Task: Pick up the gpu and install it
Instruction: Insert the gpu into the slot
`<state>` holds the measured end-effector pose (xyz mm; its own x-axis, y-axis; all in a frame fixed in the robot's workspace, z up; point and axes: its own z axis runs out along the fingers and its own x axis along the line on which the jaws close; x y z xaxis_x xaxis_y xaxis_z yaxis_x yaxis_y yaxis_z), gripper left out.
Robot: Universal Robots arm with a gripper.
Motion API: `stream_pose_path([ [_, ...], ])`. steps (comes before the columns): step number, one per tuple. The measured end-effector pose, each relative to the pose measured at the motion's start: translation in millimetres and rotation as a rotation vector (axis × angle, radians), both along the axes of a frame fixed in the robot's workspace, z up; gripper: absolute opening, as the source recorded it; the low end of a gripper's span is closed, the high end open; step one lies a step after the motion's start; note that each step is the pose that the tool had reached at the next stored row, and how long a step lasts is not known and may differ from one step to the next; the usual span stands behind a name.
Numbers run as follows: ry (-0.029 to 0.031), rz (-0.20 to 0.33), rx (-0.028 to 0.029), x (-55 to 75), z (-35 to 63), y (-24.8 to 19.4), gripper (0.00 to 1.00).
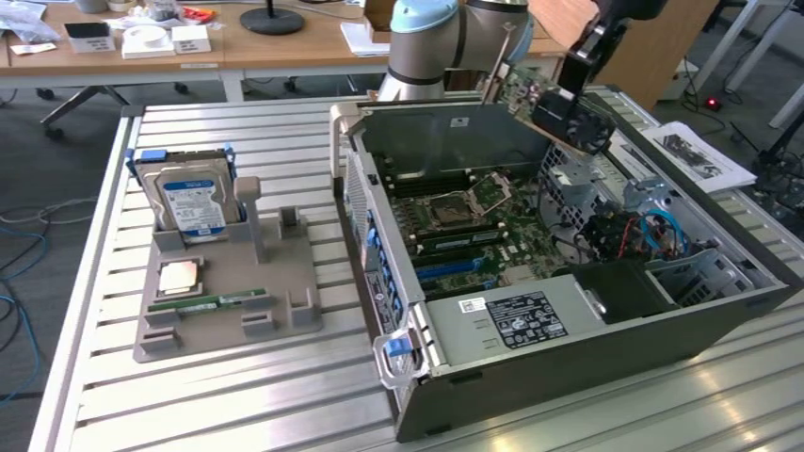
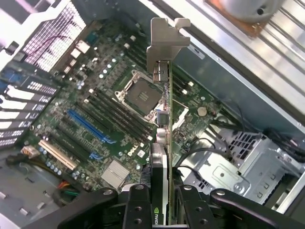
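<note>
Above the open computer case (image 1: 628,353), claw (image 2: 160,196) clamped on the gpu (image 2: 167,47), motherboard (image 2: 90,102) below.

gpu (image 2: 160,179) with matt metal bracket (image 2: 165,45)

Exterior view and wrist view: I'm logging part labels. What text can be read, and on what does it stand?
None reads legibly.
hard drive label: print too small.
computer case: black label and white sticker, both too small.
gpu: green logo mark on its edge, no letters readable.
paper sheet: print blurred.
</note>
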<state>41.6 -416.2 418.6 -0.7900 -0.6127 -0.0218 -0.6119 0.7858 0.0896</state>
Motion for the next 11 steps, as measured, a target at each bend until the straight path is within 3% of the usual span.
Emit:
stream_pose_path([
  [11, 0.0000, 0.201, -0.0001, 0.0, -0.7, 0.0, 0.27],
])
